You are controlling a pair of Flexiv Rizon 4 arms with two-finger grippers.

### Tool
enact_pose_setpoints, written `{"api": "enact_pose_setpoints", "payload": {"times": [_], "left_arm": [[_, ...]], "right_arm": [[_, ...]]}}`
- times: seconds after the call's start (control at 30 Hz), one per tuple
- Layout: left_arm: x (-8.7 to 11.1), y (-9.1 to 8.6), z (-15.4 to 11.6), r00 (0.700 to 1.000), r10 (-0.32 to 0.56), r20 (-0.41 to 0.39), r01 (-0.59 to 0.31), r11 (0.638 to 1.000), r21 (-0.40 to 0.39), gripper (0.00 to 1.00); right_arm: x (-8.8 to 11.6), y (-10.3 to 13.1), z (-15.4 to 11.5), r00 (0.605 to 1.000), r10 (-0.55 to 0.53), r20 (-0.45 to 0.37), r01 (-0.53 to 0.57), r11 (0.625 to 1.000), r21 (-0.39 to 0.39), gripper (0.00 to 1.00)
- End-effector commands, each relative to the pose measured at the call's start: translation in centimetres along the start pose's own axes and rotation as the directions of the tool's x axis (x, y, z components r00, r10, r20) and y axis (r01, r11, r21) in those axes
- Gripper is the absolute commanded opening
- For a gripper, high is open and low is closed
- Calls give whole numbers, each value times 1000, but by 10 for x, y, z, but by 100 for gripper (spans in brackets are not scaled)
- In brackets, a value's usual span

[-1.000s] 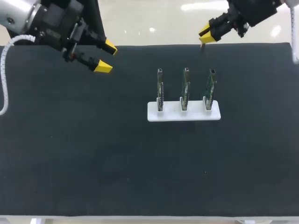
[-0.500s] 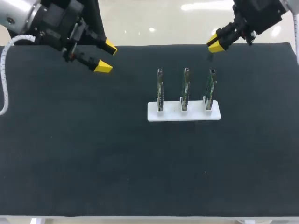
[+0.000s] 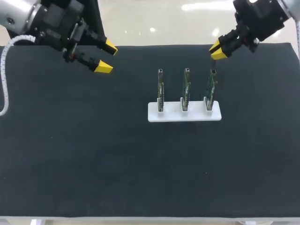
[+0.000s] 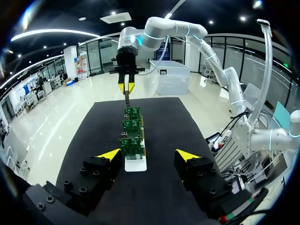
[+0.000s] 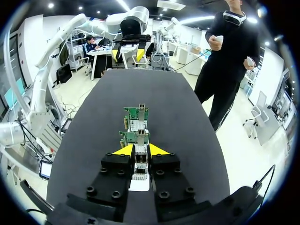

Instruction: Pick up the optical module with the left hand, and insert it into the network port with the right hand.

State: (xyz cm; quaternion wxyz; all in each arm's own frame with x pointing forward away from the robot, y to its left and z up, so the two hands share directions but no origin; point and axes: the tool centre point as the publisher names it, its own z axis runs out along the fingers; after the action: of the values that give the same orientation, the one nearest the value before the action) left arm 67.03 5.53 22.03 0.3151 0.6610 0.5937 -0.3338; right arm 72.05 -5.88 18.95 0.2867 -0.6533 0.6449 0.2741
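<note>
left gripper (image 3: pixel 107 56): hanging over the far left of the table (image 3: pixel 70 154), fingers spread wide, nothing in them
rack (image 3: pixel 154 116): white base mid-table with three boards (image 3: pixel 186 91) standing upright in a row, well apart from the left gripper
right gripper (image 3: pixel 218 49): above the far edge, just beyond the right-hand board, fingers pinched narrow on the module (image 4: pixel 126 97), a slim piece poking out toward the boards
done so far: pickup looks finished, I'd say, since the module sits with the right side
left to do: line it up with a port (image 3: pixel 213 72) and push it in
hard to see: the module is tiny and dark from above, and from the right wrist it blends into the nearest board, so can't tell which port is meant
</note>
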Motion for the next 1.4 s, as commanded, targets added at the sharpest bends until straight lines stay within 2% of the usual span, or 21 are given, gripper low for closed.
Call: {"api": "enact_pose_setpoints", "payload": {"times": [0.03,0.77,1.4], "left_arm": [[0,1,0,1000,-1,-3,1,1000,2,100],[0,1,0,1000,-1,-3,1,1000,2,100],[0,1,0,1000,-1,-3,1,1000,2,100]], "right_arm": [[3,2,-1,1000,5,13,-5,1000,-4,0],[11,-2,2,1000,3,18,-3,1000,-5,0],[5,0,2,1000,18,7,-18,1000,-12,0]]}}
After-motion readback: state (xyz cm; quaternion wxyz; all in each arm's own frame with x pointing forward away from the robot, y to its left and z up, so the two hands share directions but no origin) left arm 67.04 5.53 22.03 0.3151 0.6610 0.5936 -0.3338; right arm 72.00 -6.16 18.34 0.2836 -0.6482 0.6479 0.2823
